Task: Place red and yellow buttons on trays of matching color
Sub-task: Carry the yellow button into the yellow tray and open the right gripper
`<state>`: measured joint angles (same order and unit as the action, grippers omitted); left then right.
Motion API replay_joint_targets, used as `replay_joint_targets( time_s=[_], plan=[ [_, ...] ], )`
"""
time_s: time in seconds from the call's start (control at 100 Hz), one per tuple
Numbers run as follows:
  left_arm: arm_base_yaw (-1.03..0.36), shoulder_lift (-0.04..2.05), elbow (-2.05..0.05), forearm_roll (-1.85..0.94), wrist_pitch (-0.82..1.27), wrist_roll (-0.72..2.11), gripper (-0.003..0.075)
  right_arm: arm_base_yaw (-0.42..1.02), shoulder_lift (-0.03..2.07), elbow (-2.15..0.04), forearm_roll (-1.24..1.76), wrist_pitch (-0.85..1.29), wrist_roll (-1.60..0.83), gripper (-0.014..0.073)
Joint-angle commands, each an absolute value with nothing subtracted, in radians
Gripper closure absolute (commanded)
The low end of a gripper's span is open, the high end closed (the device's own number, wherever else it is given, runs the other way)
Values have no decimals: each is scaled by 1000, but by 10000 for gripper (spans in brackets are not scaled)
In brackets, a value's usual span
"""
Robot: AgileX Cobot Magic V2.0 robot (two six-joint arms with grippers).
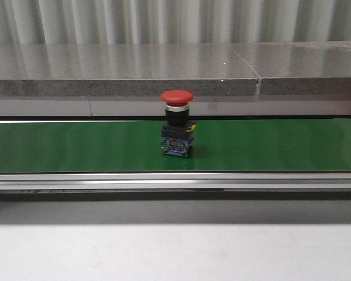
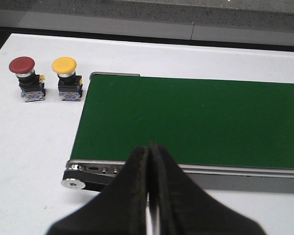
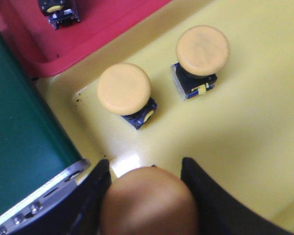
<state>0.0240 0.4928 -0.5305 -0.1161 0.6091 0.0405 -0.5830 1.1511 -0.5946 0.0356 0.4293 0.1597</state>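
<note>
Yellow button (image 3: 148, 201) fills the near edge of the right wrist view, pinched between the right pincer (image 3: 146, 196) fingers, over the yellow tray (image 3: 245, 132). Looks held there for release: two more yellow buttons, one (image 3: 124, 90) near the tray corner and another (image 3: 202, 51) beside it, already sit inside, so it's aimed at the bare patch in front of them. Red tray (image 3: 95, 27) sits next to the yellow one, with the base of one button (image 3: 59, 10) visible in it, cap cut off.

Red mushroom button (image 1: 177, 123) stands upright mid green conveyor belt (image 1: 76, 146), untouched, likely next for the red tray.

Left pincer (image 2: 149, 196) is pressed together, holding nothing, parked over the surface just short of the belt's end roller. One red button (image 2: 25, 78) and one yellow button (image 2: 67, 78) wait side by side on the white surface (image 2: 34, 142) just off the belt end, probably feed stock.

Right arm angled down over the tray; left looks idle.
</note>
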Motion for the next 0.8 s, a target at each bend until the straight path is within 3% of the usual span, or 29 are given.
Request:
replay_joint_targets(
  time_s=[0.0, 0.24, 0.56, 0.66, 0.79],
  plan=[
    [16, 494, -558, -130, 540, 42, 740, -589, 1184, -595, 22, 327, 170, 600],
    [16, 494, -558, -130, 540, 42, 740, -591, 1327, -584, 23, 273, 196, 600],
    [16, 494, -558, -130, 540, 42, 740, -604, 1346, -584, 23, 241, 197, 580],
    [16, 494, -558, -130, 540, 42, 740, -604, 1346, -584, 23, 248, 197, 511],
    [16, 494, -558, -130, 540, 42, 740, -604, 1346, -584, 23, 261, 197, 323]
  ],
)
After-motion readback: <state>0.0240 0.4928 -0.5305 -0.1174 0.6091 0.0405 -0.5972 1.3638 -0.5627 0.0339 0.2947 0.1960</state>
